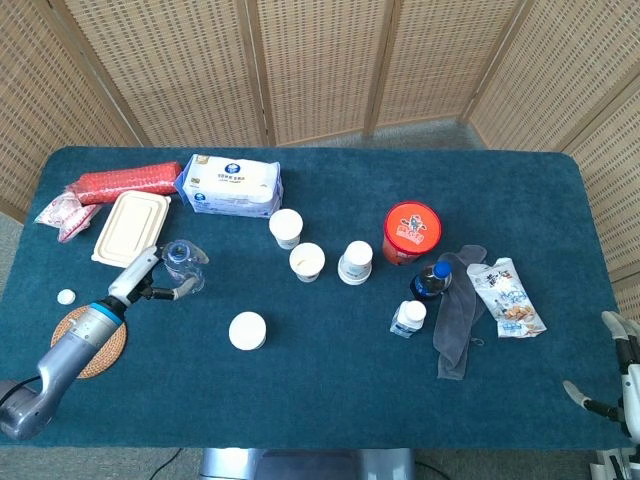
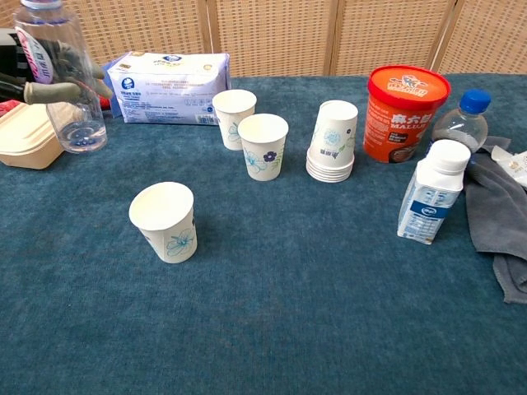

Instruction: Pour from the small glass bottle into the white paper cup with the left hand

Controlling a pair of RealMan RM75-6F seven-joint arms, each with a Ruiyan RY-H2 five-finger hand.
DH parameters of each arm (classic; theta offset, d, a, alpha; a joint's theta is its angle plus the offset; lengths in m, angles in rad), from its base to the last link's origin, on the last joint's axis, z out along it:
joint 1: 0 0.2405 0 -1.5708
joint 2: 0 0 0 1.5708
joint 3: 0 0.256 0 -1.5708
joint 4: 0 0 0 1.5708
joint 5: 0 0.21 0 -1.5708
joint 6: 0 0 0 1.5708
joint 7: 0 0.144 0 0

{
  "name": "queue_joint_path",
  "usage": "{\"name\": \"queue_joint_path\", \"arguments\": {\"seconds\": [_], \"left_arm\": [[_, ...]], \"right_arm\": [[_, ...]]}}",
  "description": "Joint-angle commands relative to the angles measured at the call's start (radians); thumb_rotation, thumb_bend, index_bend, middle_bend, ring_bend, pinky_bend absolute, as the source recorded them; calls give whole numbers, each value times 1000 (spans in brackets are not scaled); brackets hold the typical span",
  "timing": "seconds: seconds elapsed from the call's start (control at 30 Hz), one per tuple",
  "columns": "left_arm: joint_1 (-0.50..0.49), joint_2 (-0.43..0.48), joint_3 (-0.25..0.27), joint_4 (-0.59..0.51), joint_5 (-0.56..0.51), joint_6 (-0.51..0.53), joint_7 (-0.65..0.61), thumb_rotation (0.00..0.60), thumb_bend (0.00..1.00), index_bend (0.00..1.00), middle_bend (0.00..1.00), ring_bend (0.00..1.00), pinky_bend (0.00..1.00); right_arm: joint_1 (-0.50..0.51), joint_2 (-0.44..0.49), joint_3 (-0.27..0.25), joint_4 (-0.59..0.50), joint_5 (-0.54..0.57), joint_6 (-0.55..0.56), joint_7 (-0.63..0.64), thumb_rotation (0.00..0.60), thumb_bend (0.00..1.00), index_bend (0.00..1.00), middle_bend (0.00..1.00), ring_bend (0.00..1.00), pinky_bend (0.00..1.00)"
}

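While the left hand [image 1: 150, 283] grips the small glass bottle [image 2: 62, 78] with fingers wrapped round its body, the bottle stands upright, mouth up, over the left side of the blue worktop [image 2: 313, 288], just beside a beige lunchbox [image 1: 131, 228]. White paper cup [image 2: 165, 220] stands upright on the worktop, apart from the bottle, nearer the front edge. 2 more floral cups [image 2: 265, 145] sit behind it, near a tissue pack [image 2: 169, 76]. Right hand [image 1: 618, 385] barely shows at the lower right edge of the head view; cannot tell its state.
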Motion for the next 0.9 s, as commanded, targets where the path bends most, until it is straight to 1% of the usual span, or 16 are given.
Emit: {"name": "queue_joint_path", "arguments": {"seconds": [0.03, 0.2, 0.33, 0.43, 0.63, 0.9], "left_arm": [[23, -13, -10, 44, -4, -25, -93, 600, 495, 345, 375, 323, 230], [24, -48, -9, 96, 12, -53, -158, 600, 494, 332, 367, 314, 221], [21, -77, -19, 125, 22, -63, -217, 600, 493, 330, 367, 312, 217], [16, -97, -22, 144, 35, -69, -239, 600, 493, 331, 367, 312, 217], [4, -145, -20, 190, 52, -83, -237, 600, 495, 331, 366, 309, 216], [-4, -206, -30, 250, 48, -92, -230, 600, 495, 332, 367, 306, 216]], "right_arm": [[1, 0, 0, -4, -3, 1, -1, 600, 142, 0, 58, 0, 0], [0, 1, -2, -7, 2, 1, -2, 600, 140, 0, 58, 0, 0], [-5, 4, -2, -5, 5, 9, 3, 600, 143, 0, 58, 0, 0], [-8, 5, -2, 0, 9, 12, 10, 600, 143, 0, 58, 0, 0], [-12, 5, -3, 12, 17, 12, 24, 600, 142, 0, 58, 0, 0], [-13, 7, 1, 18, 26, 11, 32, 600, 143, 0, 58, 0, 0]]}}
